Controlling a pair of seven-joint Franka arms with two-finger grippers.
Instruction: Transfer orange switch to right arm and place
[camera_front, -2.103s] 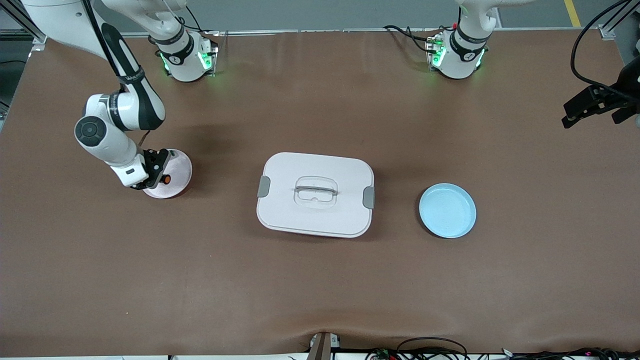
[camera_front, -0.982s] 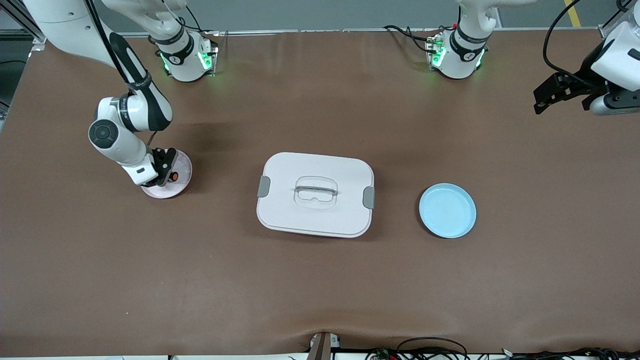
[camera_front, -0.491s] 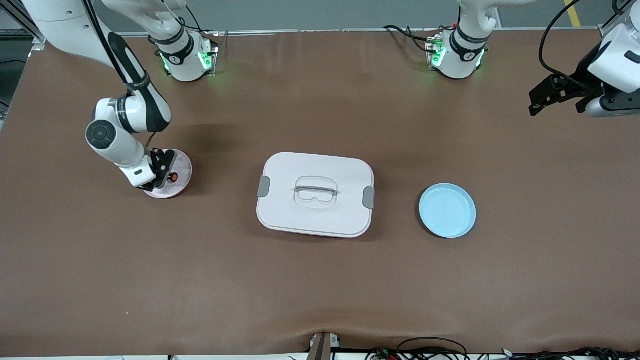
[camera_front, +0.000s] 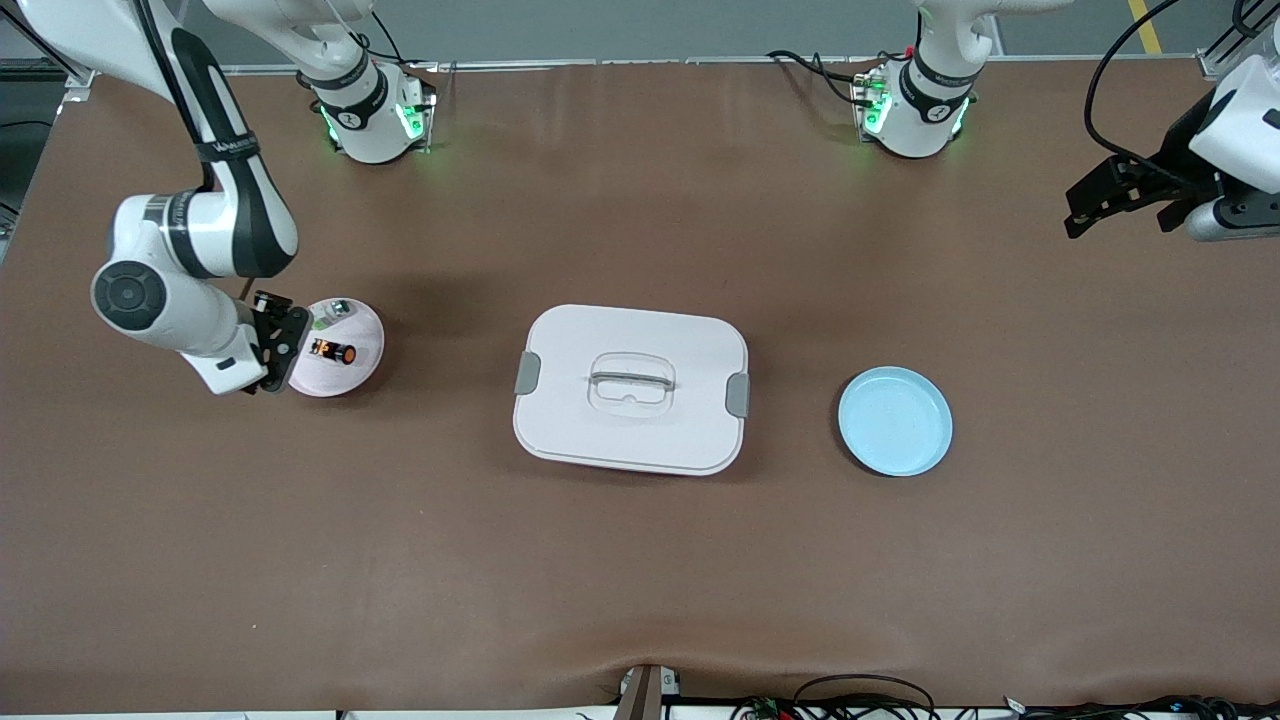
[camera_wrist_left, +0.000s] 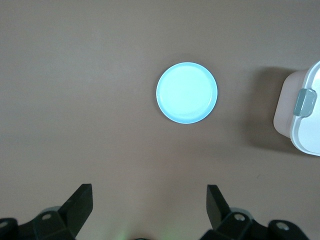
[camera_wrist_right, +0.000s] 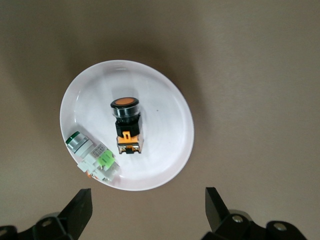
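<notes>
The orange switch (camera_front: 333, 351) lies on its side on a small pale pink plate (camera_front: 368, 340) toward the right arm's end of the table. It also shows in the right wrist view (camera_wrist_right: 126, 122), free on the plate (camera_wrist_right: 165, 125). My right gripper (camera_front: 283, 345) is open and empty, just off the plate's edge; in the right wrist view the right gripper (camera_wrist_right: 147, 200) stands wide apart above bare table. My left gripper (camera_front: 1088, 208) is open and empty, held high over the left arm's end of the table; in the left wrist view the left gripper (camera_wrist_left: 149, 197) holds nothing.
A small clear-and-green part (camera_front: 331, 312) lies on the same plate, beside the switch (camera_wrist_right: 95, 159). A white lidded box (camera_front: 630, 388) sits mid-table. A light blue plate (camera_front: 895, 420) lies beside it toward the left arm's end, also in the left wrist view (camera_wrist_left: 187, 92).
My right gripper has opened, let go of the orange switch onto the pink plate, and drawn back off the plate toward the right arm's end. The left arm shifted only slightly.
</notes>
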